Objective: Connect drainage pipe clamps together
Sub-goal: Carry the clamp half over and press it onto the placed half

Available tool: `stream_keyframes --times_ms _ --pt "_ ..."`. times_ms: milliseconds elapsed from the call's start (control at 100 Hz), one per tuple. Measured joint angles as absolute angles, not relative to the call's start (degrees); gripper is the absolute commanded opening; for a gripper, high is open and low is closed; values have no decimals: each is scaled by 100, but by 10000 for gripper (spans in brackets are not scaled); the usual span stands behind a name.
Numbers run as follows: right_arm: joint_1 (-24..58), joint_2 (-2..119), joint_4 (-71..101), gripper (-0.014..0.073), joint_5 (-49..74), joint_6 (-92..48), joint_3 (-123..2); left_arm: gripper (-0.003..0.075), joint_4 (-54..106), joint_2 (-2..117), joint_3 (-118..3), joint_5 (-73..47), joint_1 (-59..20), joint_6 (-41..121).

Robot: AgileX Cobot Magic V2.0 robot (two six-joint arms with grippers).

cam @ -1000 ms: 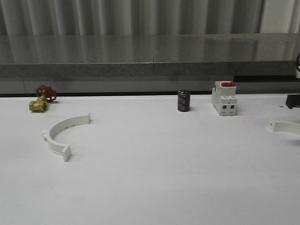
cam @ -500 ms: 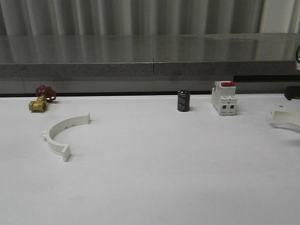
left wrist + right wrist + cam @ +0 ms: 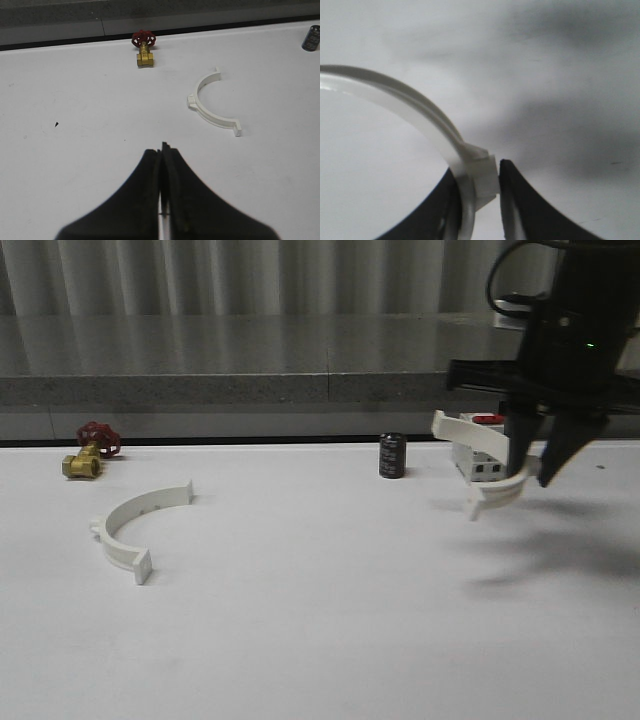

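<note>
One of the drainage pipe clamps, a white half-ring point(image 3: 135, 525), lies flat on the white table at the left; the left wrist view shows it too point(image 3: 210, 102). The other clamp point(image 3: 490, 497) hangs in the air at the right, tilted, in front of the white switch. My right gripper point(image 3: 535, 468) holds it from above. In the right wrist view that gripper point(image 3: 480, 175) is shut on the clamp's point(image 3: 420, 112) end tab. My left gripper point(image 3: 162, 150) is shut with nothing in it, above bare table short of the lying clamp.
A brass valve with a red handle point(image 3: 88, 452) point(image 3: 143, 50) sits at the back left. A black cylinder point(image 3: 391, 456) point(image 3: 311, 39) and a white switch with a red top point(image 3: 480, 462) stand at the back. A grey stone ledge point(image 3: 300, 380) bounds the far edge.
The right arm has come in from the right edge, lifting its clamp off the table and carrying it left, up in front of the switch. The left clamp has not moved.
</note>
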State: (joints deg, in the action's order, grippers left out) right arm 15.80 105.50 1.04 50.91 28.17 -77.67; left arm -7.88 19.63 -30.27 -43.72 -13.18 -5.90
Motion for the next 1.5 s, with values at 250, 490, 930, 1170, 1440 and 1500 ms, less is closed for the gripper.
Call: stream_keyframes --times_ms 250,490,930,1170,1440,1500 --pt "2469 10701 129 -2 5329 3440 -8306 -21 -788 1963 -3027 -4372 -1318 -590" --pt "3016 11150 209 -2 5482 3869 -8782 -21 -788 1963 -3027 -4372 -1318 -590" --pt "3713 12463 0 -2 5811 4741 -10399 -21 -788 1963 -3027 -4372 -1318 -590" --pt "3981 13300 0 -2 6168 4785 -11568 -21 -788 1963 -3027 -4372 -1318 -600" --pt "4065 13940 0 -2 6398 4971 -12403 -21 -788 1963 -3027 -4372 -1318 -600" --pt "4065 13987 0 8 6424 5021 -12458 -21 -788 1963 -3027 -4372 -1318 -600"
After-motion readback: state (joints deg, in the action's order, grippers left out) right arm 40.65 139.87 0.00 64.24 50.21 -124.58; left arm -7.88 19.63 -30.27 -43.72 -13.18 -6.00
